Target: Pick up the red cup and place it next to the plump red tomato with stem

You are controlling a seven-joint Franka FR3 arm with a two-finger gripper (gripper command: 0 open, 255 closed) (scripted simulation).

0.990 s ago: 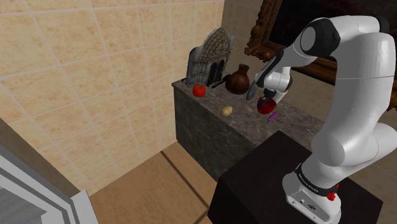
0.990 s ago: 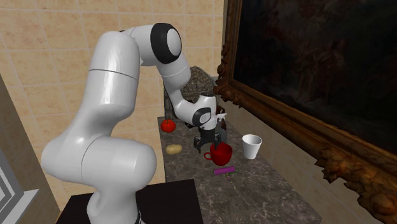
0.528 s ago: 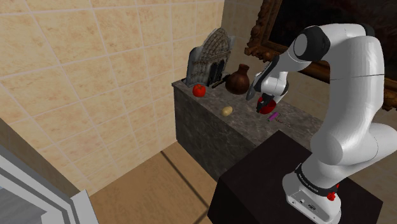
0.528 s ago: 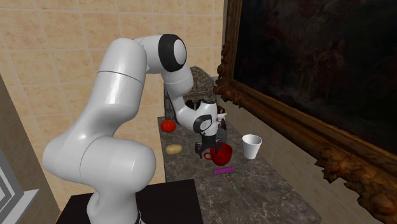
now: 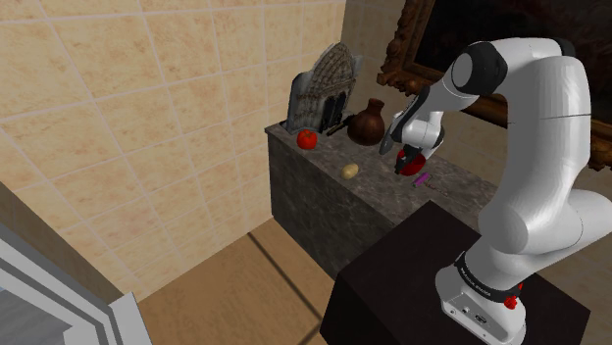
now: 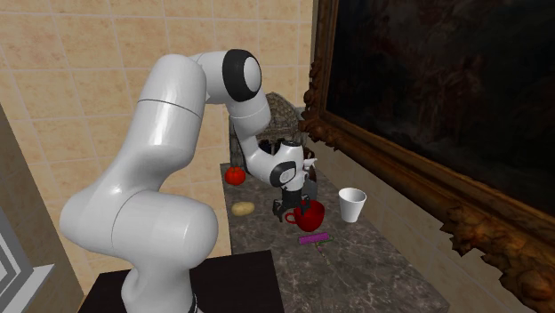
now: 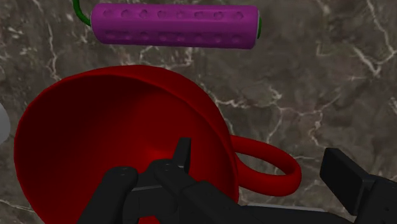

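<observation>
The gripper (image 7: pixel 262 159) stands wide open at the red cup (image 7: pixel 95 127) on the counter (image 7: pixel 331 76), one finger inside it, the other just beyond its handle (image 7: pixel 280 160), touching neither.

purple roller (image 7: pixel 175 27) just beside red cup (image 7: pixel 121 146), white cup (image 6: pixel 352 205) near, bare counter (image 5: pixel 355 149) between brown jug (image 5: pixel 369 124) and yellow lump (image 5: pixel 349 171)

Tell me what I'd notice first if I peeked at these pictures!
The big white robot arm grabs your eye, bending over a dark marbled counter. Its black pincer hangs open over a shiny red cup, one finger inside the cup, with a purple roller lying close by. On the wall behind hangs a huge dark painting in a carved frame.
</observation>
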